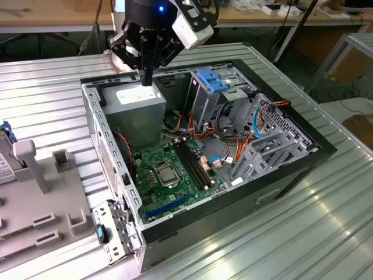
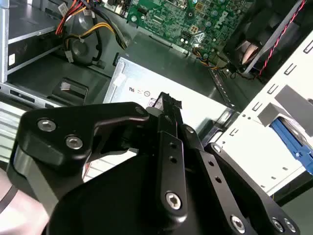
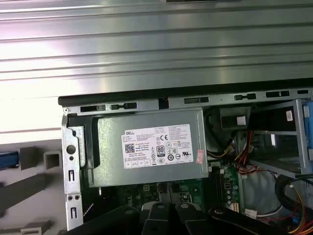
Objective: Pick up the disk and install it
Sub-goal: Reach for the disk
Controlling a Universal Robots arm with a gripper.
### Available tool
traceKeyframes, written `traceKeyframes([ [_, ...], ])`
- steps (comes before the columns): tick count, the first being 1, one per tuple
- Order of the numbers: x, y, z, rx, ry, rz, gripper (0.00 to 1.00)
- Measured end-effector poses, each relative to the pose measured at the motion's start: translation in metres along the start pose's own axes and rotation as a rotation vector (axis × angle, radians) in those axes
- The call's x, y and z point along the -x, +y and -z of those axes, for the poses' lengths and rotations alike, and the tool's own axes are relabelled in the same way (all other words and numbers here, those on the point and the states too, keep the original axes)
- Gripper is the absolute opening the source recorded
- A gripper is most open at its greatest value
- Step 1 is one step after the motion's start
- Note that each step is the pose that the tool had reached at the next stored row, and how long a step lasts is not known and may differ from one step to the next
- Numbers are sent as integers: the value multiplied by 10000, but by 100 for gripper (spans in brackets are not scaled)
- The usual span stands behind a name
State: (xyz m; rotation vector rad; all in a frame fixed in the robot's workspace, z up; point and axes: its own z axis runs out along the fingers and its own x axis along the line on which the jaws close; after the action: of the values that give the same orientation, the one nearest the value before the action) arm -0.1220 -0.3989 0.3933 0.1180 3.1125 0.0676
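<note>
From my station the gripper [image 1: 147,77] sits in the upper left of the exterior view, its jaws drawn together into one narrow dark tip with nothing between them. In the second wrist view the gripper [image 2: 168,100] reads the same way, with the black fingers [image 2: 170,147] lying side by side and nothing pinched.

That tip hangs just over the power supply [image 1: 140,105], right at the near edge of its white label. I cannot tell whether it touches the metal. Both wrist views look down on that same grey box [image 2: 142,81] [image 3: 146,147], which is seated in a corner of the open computer case [image 1: 291,166].

Further out in the case I see the green motherboard [image 1: 169,175] in the middle of the exterior view. The metal drive cage [image 1: 204,102] with its blue latch [image 1: 211,80] is just to the right of the power supply, and a tangle of red, orange and blue cables [image 1: 233,149] lies beyond it.

The disk [image 1: 4,158] is well away from the gripper, at the far left edge of the exterior view. It is outside the case and partly cut off by the frame, with a white label and a bit of blue at its top. It rests against a grey stand [image 1: 41,201] on the ribbed metal table [image 1: 291,239].
</note>
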Motion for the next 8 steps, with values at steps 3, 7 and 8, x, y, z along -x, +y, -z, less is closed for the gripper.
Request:
traceKeyframes([
  [3,-22,-2,0,1,-1,0,11],
  [7,-54,-5,1,1,-1,0,11],
  [8,-68,-6,2,0,-1,0,11],
])
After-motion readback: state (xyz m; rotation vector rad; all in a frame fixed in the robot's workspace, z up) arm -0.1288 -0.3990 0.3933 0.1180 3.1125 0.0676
